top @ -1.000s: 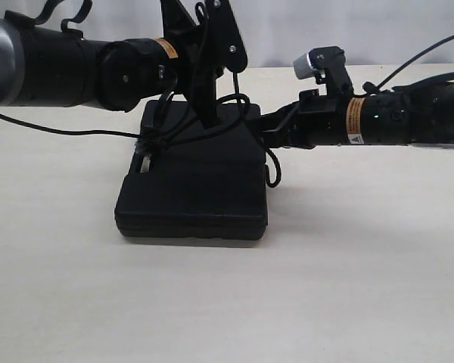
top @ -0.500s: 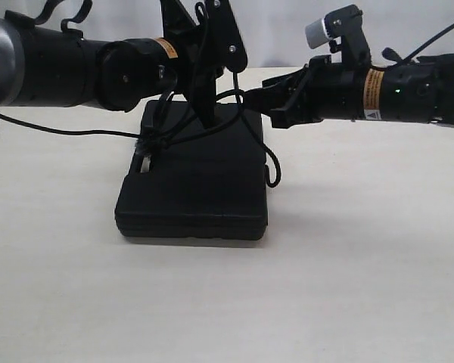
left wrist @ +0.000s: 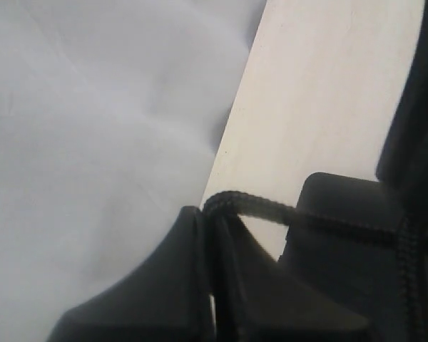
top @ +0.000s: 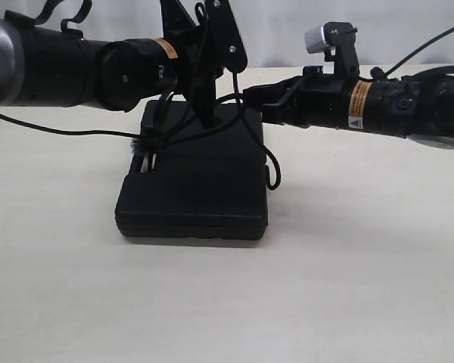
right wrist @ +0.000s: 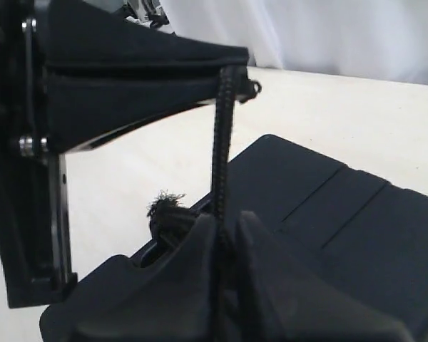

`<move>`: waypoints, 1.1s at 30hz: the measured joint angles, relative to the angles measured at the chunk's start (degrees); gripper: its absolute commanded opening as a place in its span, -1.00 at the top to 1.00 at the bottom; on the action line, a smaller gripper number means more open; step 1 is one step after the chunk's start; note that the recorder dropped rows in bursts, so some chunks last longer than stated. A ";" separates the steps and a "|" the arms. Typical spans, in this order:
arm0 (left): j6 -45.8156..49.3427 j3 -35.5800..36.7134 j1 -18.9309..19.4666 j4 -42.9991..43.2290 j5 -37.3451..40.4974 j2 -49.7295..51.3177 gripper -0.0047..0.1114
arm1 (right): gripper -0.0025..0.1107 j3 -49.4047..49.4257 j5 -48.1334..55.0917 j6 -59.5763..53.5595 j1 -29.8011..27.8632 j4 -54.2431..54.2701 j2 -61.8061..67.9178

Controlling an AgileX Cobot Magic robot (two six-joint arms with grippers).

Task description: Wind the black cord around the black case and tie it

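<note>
1. Labels: an orange label (top: pixel 165 47) rings the left arm (top: pixel 60 64) near its wrist. A second orange label (top: pixel 356 113) rings the right arm (top: pixel 408 113). The print on both is too small to read.
2. The left arm enters level from the upper left of the exterior frame, with its wrist turned downward over the far part of the case.
3. The left fingers (left wrist: pixel 207 221) are pressed together, with the black cord (left wrist: pixel 257 206) pinched at their tips.
4. The right arm reaches in almost level from the right edge. The right fingers (top: pixel 251 97) point left, just beside the left ones, and are drawn in on the cord's straight run between the two grips.
5. The black case (top: pixel 193 189) lies flat on the pale surface (top: pixel 348 287), centre-left. The cord crosses its top, with the frayed knot (top: pixel 142 142) at its left edge and a slack bend hanging off the right side.
</note>
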 measured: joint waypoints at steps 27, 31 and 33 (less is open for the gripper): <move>0.00 0.00 0.00 0.00 0.12 0.00 0.92 | 0.88 0.00 16.49 0.14 0.00 -16.17 0.74; 0.00 0.00 0.00 0.00 0.12 0.00 0.92 | 0.73 0.00 16.92 0.30 0.00 -13.21 -1.27; 0.00 0.00 0.00 0.00 0.12 0.00 0.92 | 0.55 0.00 16.92 0.42 0.00 -12.17 -3.70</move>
